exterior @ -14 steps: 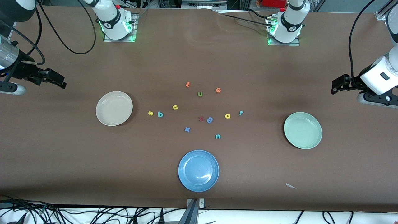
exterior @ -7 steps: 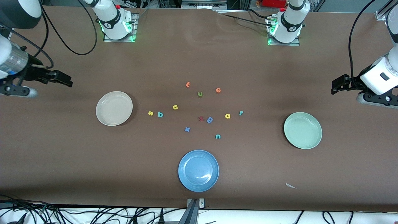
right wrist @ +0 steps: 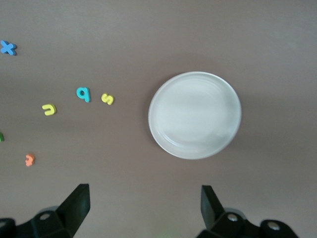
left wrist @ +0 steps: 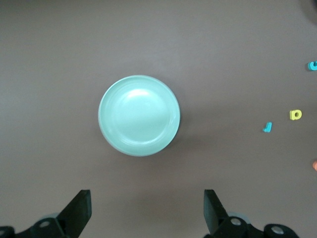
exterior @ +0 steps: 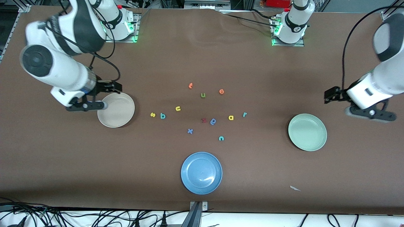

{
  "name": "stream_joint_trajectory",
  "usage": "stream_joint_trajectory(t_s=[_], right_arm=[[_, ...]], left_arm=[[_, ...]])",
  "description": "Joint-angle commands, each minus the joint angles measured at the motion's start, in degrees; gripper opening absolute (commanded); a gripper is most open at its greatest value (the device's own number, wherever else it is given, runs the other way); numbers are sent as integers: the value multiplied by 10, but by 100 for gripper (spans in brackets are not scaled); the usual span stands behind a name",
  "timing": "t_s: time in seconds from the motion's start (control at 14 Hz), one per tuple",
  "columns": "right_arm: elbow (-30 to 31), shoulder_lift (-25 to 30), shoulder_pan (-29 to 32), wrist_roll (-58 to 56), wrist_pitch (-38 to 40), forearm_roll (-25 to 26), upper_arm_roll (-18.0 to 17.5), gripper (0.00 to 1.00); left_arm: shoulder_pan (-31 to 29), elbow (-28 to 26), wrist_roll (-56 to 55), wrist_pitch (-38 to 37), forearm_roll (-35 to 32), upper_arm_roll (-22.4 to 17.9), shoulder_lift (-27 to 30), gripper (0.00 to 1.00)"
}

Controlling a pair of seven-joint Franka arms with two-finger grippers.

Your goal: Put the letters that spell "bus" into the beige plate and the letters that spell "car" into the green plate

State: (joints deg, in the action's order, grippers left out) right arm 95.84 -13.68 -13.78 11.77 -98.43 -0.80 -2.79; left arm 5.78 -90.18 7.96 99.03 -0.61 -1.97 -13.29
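My right claw (exterior: 109, 87) hangs in the air over the rim of the beige plate (exterior: 116, 110), its fingers (right wrist: 74, 204) spread wide and holding nothing. My left claw (exterior: 330, 95) hangs over bare bench (exterior: 268, 78) near the green plate (exterior: 307, 132), toward the left arm's end, its fingers (left wrist: 78, 210) also wide apart and empty. Both plates lie empty.

All the letters lie on the bench between the two plates. The yellow s (exterior: 152, 114) and teal b (exterior: 163, 116) sit just beside each other, closest to the beige plate, with the yellow u (exterior: 178, 108) near them. The yellow a (exterior: 231, 118) and light blue r (exterior: 244, 114) lie close together toward the green plate, and the teal c (exterior: 221, 138) lies nearer the front camera than they do. The blue plate (exterior: 201, 173) sits nearest the front camera, also empty.
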Motion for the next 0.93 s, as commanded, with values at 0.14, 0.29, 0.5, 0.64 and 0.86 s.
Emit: stream_joint_trajectory(t_s=[0.14,0.29,0.5,0.64,0.86], right_arm=[[-1,-69,-44,93,-93,-1,2,67],[-1,-100,-65,128,-139,-1,2,65],[0,-141,-92,172,-201,2,2,65],[10,-161,-100,183,-250,2,2,65],[62,-186,-108,182,-351,3,2,64]], left_arm=[[58,4,-11,86,53,-1,-90,100],[90,-2,-33,130,73,-1,-119,100],[141,-44,-67,210,73,-1,-144,100],[163,-89,-73,265,72,-1,-144,100],[200,-155,-110,355,70,-1,-146,100]])
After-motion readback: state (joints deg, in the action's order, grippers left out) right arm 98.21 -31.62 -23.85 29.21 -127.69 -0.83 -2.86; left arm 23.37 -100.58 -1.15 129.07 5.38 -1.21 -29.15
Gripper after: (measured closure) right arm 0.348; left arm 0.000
